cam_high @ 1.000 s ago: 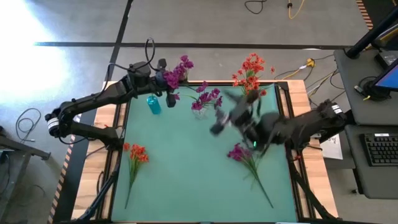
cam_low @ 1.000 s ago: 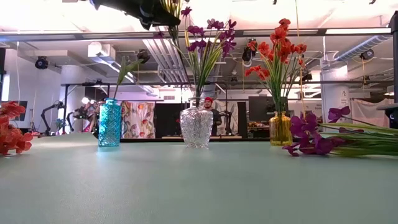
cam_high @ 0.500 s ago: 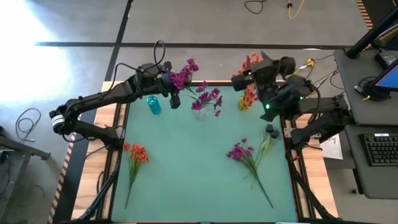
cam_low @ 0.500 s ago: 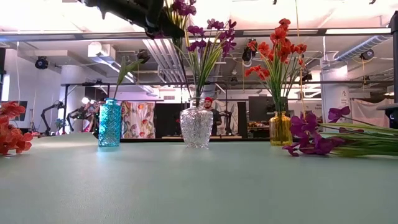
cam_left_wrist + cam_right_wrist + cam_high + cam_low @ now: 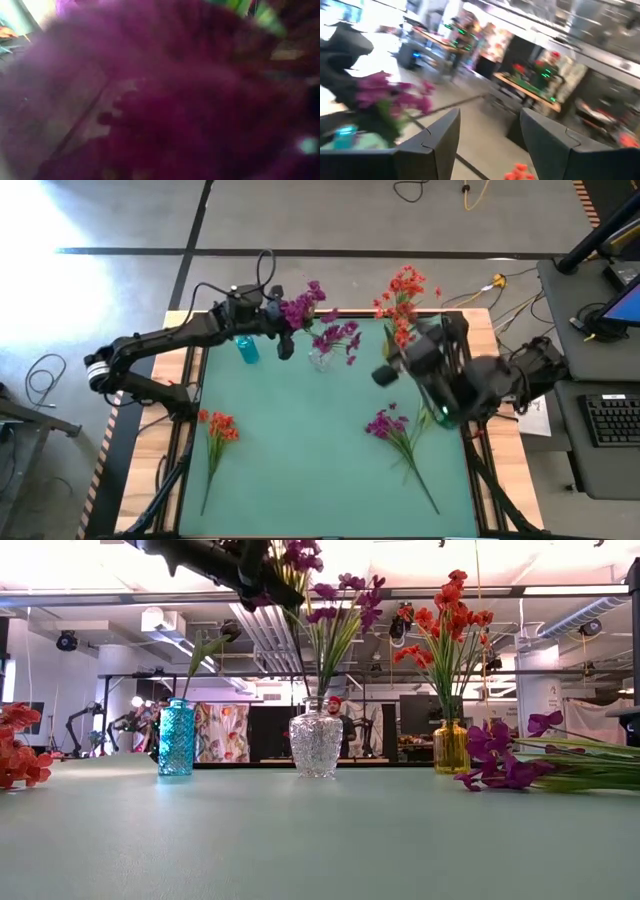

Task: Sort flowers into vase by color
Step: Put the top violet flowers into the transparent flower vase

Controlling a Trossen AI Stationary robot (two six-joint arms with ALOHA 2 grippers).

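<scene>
One green table [image 5: 300, 470] carries the whole set, with two dark arms reaching over it.

Left arm: extends from the left edge toward the far middle. The left gripper [image 5: 283, 332] is clamped shut on a magenta flower [image 5: 301, 304], held high above and just left of the clear vase; the bloom fills the left wrist view.

Right arm: sits over the right half of the table. The right gripper [image 5: 385, 372] is raised with its fingers [image 5: 442, 137] spread apart and nothing between them.

Three vases stand in a row along the far side:
- clear glass vase [image 5: 316, 743], middle, holding magenta flowers [image 5: 343, 602];
- amber vase [image 5: 451, 748], far right, holding orange-red flowers [image 5: 447, 608];
- blue vase [image 5: 176, 738], far left, holding one green stem with a dark bud [image 5: 204, 647].

Loose flowers lying on the table:
- a magenta bunch [image 5: 388, 425], right of centre, long stems running toward the near right;
- an orange-red bunch [image 5: 218, 426], near the left edge, stem pointing to the near side.
</scene>
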